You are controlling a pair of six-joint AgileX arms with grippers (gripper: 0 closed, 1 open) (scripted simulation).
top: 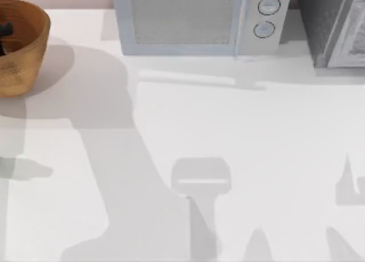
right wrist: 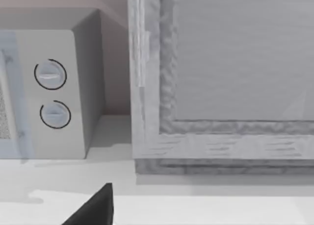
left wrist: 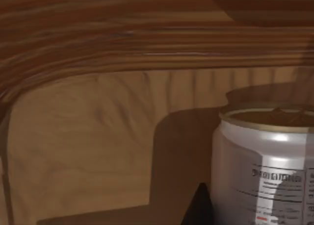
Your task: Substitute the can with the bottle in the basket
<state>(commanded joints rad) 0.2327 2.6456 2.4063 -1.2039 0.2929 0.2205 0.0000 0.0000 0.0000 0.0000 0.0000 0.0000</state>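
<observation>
The orange-brown wicker basket (top: 20, 56) stands at the table's far left corner. A dark part of my left gripper (top: 4, 32) reaches down inside it at the picture's left edge. In the left wrist view the can (left wrist: 265, 171), silver-white with printed label text and a tan-gold top, stands upright on the basket's floor near the ribbed wall (left wrist: 98, 132). A black tip of the left gripper (left wrist: 198, 210) sits close beside the can. The bottle is out of view. A black tip of my right gripper (right wrist: 93, 210) hovers over the table in front of the appliances.
A pale grey microwave (top: 194, 19) with two round knobs (right wrist: 50, 74) stands at the back middle. A textured grey cabinet (top: 336, 25) stands at the back right. Arm shadows lie across the white table (top: 274, 148).
</observation>
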